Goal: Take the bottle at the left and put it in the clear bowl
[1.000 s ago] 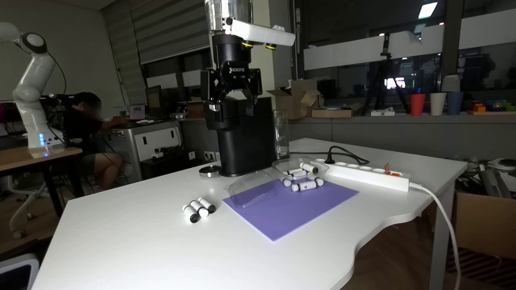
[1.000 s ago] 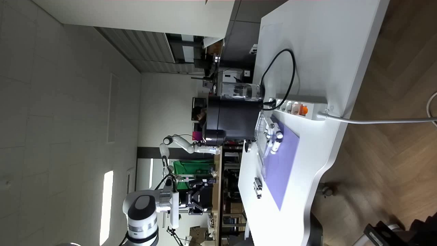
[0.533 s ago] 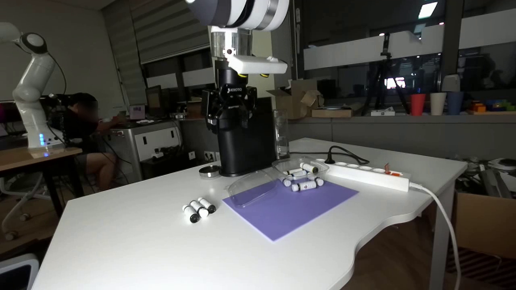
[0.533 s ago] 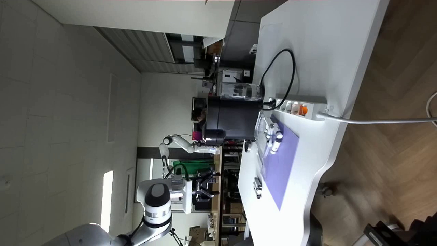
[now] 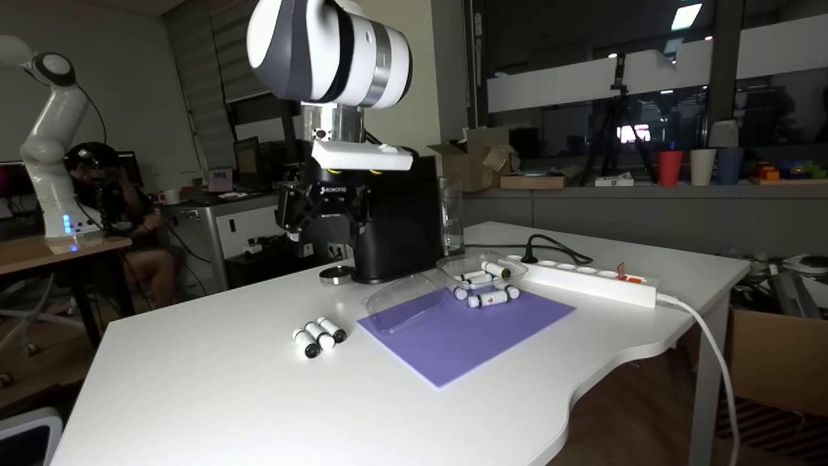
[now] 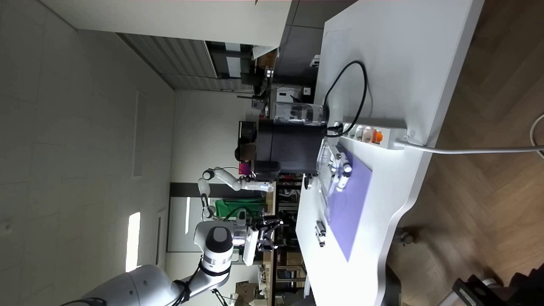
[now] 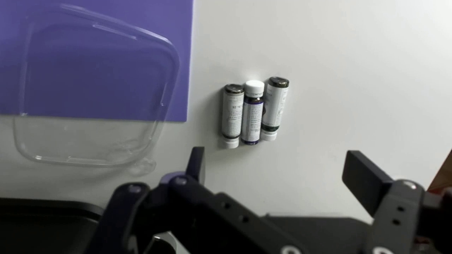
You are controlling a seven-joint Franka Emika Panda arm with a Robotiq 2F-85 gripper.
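Observation:
Three small whitish bottles with black or white ends lie side by side on the white table, to the left in an exterior view; the leftmost bottle (image 5: 306,343) has a dark end facing out. They also show in the wrist view, the middle bottle (image 7: 253,116) with its white cap the opposite way round. The low clear bowl (image 5: 446,265) stands by the black machine with several bottles in or around it; it is out of the wrist view. My gripper (image 5: 326,238) is open and empty, above the table behind the bottles. Its fingertips (image 7: 279,173) are wide apart.
A clear lid-like tray (image 5: 404,304) lies partly on the purple sheet (image 5: 453,349), beside the bottles. The tall black machine (image 5: 401,220) stands close to the gripper, with a small metal tin (image 5: 336,276) at its foot. A white power strip (image 5: 588,285) lies behind the bowl.
My gripper has come down and shifted toward the three bottles' side, away from in front of the black machine. It stays open. The bottles, bowl and tray have not moved.

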